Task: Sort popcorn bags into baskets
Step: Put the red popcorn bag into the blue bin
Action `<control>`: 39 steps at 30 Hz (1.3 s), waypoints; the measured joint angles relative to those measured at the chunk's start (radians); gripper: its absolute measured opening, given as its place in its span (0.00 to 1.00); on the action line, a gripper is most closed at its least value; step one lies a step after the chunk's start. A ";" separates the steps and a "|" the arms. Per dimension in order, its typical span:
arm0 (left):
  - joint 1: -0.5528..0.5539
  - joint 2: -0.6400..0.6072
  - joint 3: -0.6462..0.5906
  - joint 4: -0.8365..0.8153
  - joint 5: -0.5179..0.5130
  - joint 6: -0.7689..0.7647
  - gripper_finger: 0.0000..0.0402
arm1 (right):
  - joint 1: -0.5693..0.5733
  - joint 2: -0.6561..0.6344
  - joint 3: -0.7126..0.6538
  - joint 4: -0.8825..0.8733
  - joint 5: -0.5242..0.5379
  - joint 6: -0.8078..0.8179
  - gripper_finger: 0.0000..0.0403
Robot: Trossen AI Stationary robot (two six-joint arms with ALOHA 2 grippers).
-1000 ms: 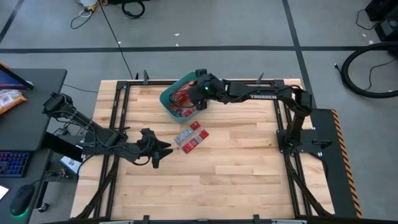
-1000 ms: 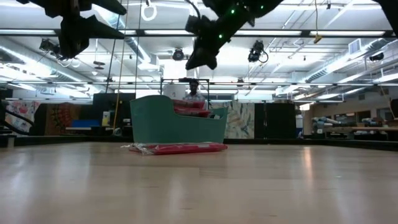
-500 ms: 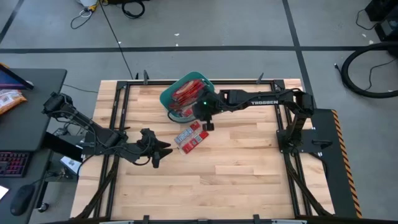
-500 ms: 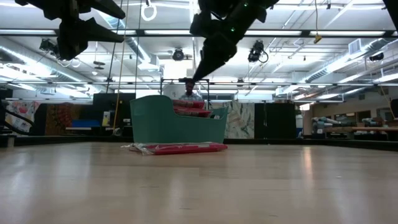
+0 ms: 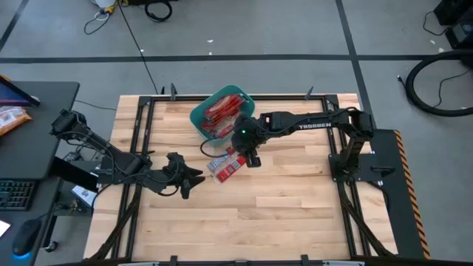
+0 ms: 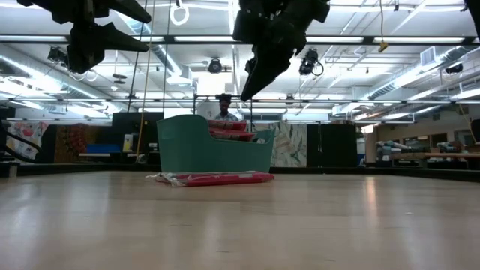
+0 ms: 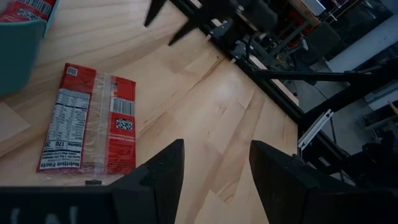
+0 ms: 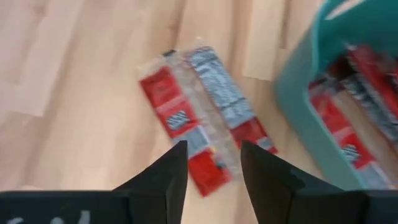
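Note:
The teal basket (image 5: 201, 118) stands at the table's far middle with several red popcorn bags (image 5: 222, 111) inside it. One more red popcorn bag (image 5: 225, 164) lies flat on the wood just in front of the basket; the right wrist view shows this bag (image 8: 199, 112) too. My right gripper (image 8: 214, 163) hangs open above this loose bag, slanting down, clear of it. My left gripper (image 7: 214, 168) waits open to the left of the bag, above the table, with nothing between its fingers.
Bare wood lies on the near side and to the right of the loose bag. A black frame rail (image 5: 222, 97) runs along the far edge behind the basket. A desk with a keyboard (image 5: 15, 193) stands left of the table.
My right gripper has left the space over the basket and come toward the table's near edge and down, to above the loose bag. It has tipped from slanting down to pointing more steeply down. The bag and the basket have stayed put.

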 joint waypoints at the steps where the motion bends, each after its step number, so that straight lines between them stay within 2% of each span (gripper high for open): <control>1: 0.000 0.000 0.000 0.000 0.000 -0.002 0.46 | 0.007 0.000 0.000 -0.001 -0.013 0.010 0.39; 7: 0.000 0.000 0.000 0.000 -0.008 -0.016 0.46 | 0.051 0.000 -0.031 0.028 -0.040 0.030 0.42; 13: 0.000 0.000 0.000 0.000 -0.010 -0.021 0.46 | 0.071 0.001 -0.199 0.210 -0.032 0.031 0.46; 17: 0.000 0.000 0.000 0.000 -0.011 -0.028 0.46 | 0.084 0.002 -0.296 0.341 0.001 0.029 0.48; 24: 0.000 0.001 0.000 -0.002 -0.011 -0.047 0.46 | 0.096 0.002 -0.404 0.466 0.143 -0.060 0.46; 32: 0.000 0.002 0.000 -0.006 -0.011 -0.054 0.46 | 0.097 0.060 -0.430 0.583 0.119 -0.091 0.46; 39: 0.000 0.002 0.000 -0.008 0.014 -0.074 0.46 | 0.081 0.077 -0.429 0.709 0.083 0.020 0.44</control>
